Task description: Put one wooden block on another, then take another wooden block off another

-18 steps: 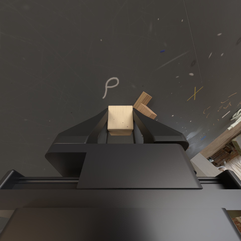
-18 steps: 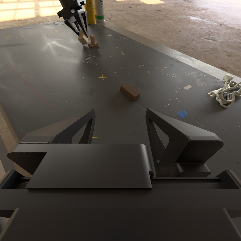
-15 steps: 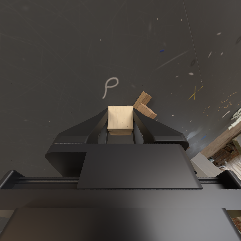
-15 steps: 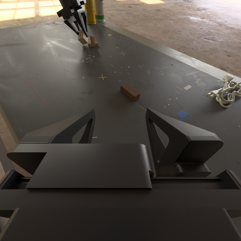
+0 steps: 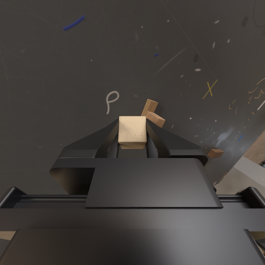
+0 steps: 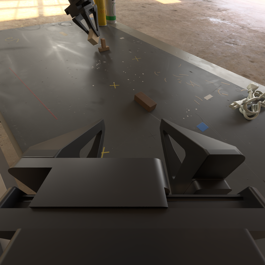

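My left gripper (image 5: 132,121) is shut on a pale wooden block (image 5: 132,131) and holds it above the dark table. In the right wrist view this gripper (image 6: 93,33) hangs at the far end with the pale block (image 6: 92,39) tilted in it. Just beyond and to the right of it a small upright block (image 6: 103,42) stands on a flat block (image 6: 104,49); this stack (image 5: 154,114) also shows in the left wrist view. A dark brown block (image 6: 144,101) lies alone mid-table, also visible in the left wrist view (image 5: 215,153). My right gripper (image 6: 131,121) is open and empty, short of it.
A yellow spray can (image 6: 101,12) and a white can with a green band (image 6: 111,12) stand at the table's far edge. A coiled white cable (image 6: 249,104) lies at the right edge. A blue square patch (image 6: 202,126) marks the table (image 6: 57,80).
My left gripper has risen a little with the pale block, so its view takes in more table and the lone dark brown block. The right gripper has moved only very slightly.
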